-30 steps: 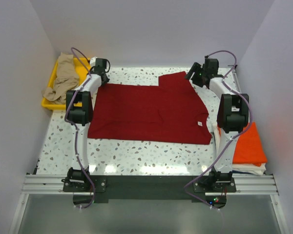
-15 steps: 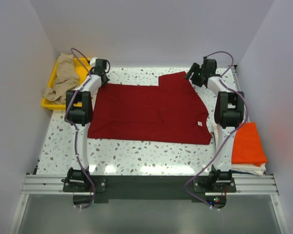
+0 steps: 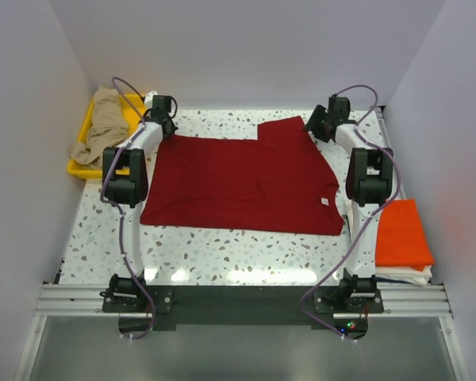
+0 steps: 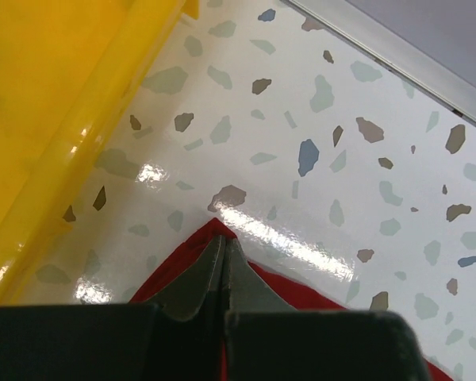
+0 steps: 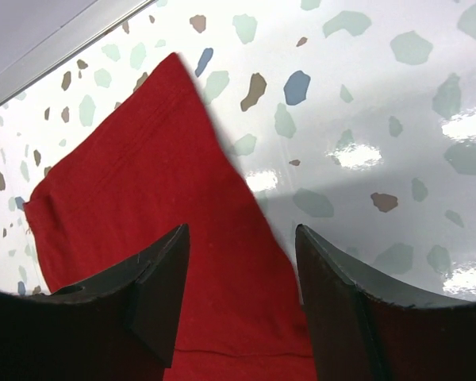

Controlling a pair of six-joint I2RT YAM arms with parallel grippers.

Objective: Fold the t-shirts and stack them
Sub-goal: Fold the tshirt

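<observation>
A dark red t-shirt [image 3: 242,182] is spread out flat in the middle of the speckled table [image 3: 222,248], with one short sleeve [image 3: 285,131] sticking out at about 1 o'clock. The left gripper [image 3: 160,119] is seen at the 11 o'clock corner of this shirt. In the left wrist view the left gripper [image 4: 224,242] is pressed tight together, and the pointed red corner [image 4: 214,232] of the cloth is pinched at its tips (only a small bit of red shows past them). The yellow tray [image 4: 79,119] is seen just beside that corner, at 9 o'clock. The right gripper [image 3: 321,127] is held at the sleeve. In the right wrist view the right gripper [image 5: 239,232] is spread wide apart over the red cloth [image 5: 143,175], and nothing is gripped between its two dark fingers [image 5: 155,278]. A tan t-shirt [image 3: 103,123] is left crumpled in the yellow tray [image 3: 75,168] at 10 o'clock on the table. At 4 o'clock, an orange t-shirt [image 3: 403,234] is laid folded on top of a white t-shirt [image 3: 404,276], whose edge can be seen under it.
</observation>
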